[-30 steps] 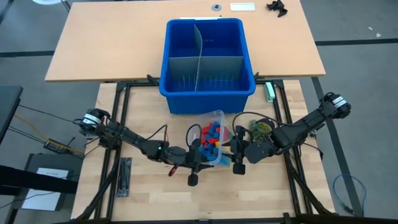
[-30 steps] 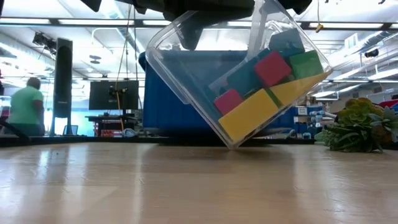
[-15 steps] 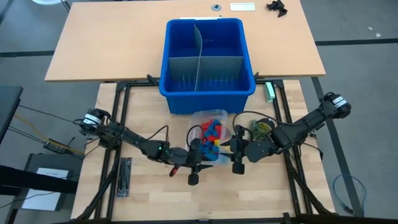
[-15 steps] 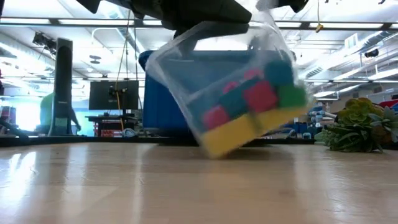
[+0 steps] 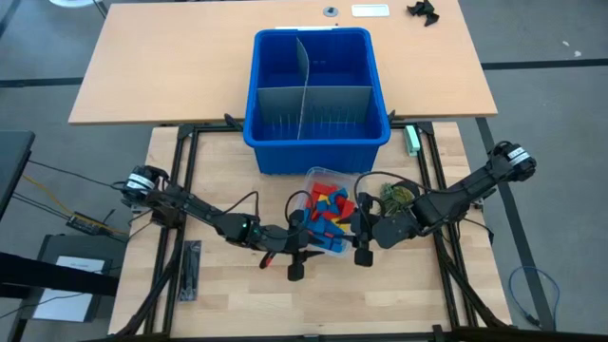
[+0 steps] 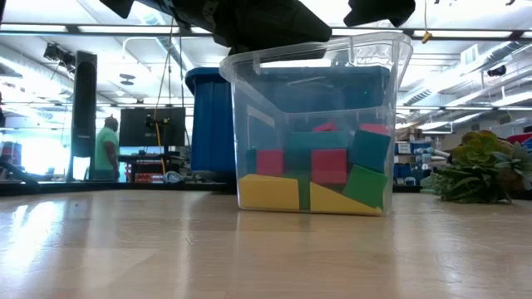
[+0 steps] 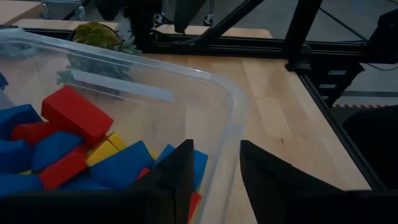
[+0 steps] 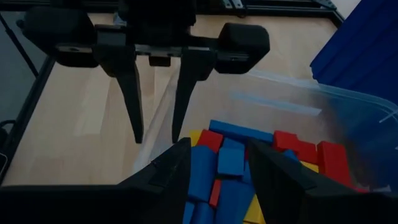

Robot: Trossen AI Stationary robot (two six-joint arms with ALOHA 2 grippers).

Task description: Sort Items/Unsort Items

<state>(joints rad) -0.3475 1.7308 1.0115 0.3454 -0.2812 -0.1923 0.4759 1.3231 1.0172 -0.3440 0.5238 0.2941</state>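
Clear tub upright on tabletop, toy blocks inside.
We find the left end effector (image 5: pixel 302 240) parted astride the clear tub's (image 6: pixel 249 124) rim; the toy blocks (image 6: pixel 320 170) partly overlap; the right end effector (image 5: pixel 358 233) straddles the opposite rim, grip indeterminate.

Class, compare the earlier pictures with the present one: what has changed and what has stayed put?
The clear plastic tub of coloured toy blocks, tilted before, now sits flat on the wooden table. The left pincer has opened astride its rim. The right pincer and the large blue plastic bin are unchanged.
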